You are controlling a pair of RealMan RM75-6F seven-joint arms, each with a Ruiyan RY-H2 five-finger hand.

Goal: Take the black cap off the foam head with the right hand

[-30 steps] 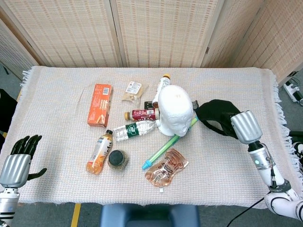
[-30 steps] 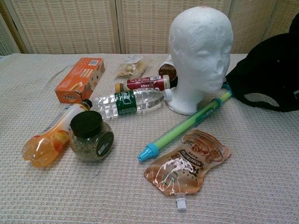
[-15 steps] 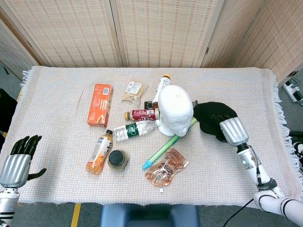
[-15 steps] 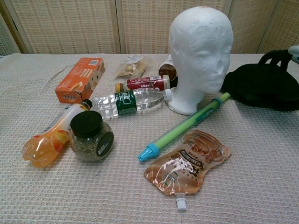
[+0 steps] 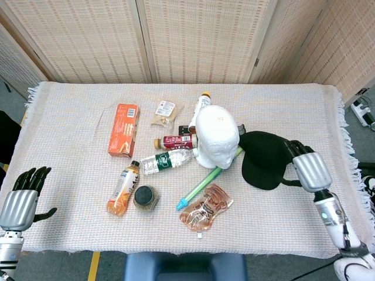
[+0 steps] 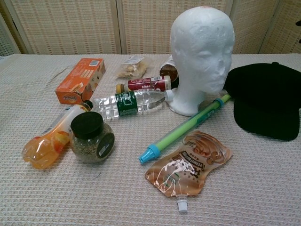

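Observation:
The white foam head (image 5: 217,136) stands bare near the table's middle, also in the chest view (image 6: 202,52). The black cap (image 5: 263,158) lies flat on the cloth just right of it, spread out (image 6: 265,101). My right hand (image 5: 306,167) sits at the cap's right edge, its dark fingers and thumb spread and held well above the rim, with nothing visibly pinched. The chest view shows only the fingertips of this hand. My left hand (image 5: 23,196) hangs at the front left corner, fingers apart and holding nothing.
A green-blue tube (image 5: 208,178) lies between the head and a brown pouch (image 5: 206,208). Left of the head lie a water bottle (image 5: 167,159), a red bottle (image 5: 176,141), an orange box (image 5: 123,129), a jar (image 5: 146,197) and an orange drink bottle (image 5: 123,188).
The cap has come down from the raised right hand and now lies flat on the cloth. The right hand has drawn back to the right. The left hand has not moved.

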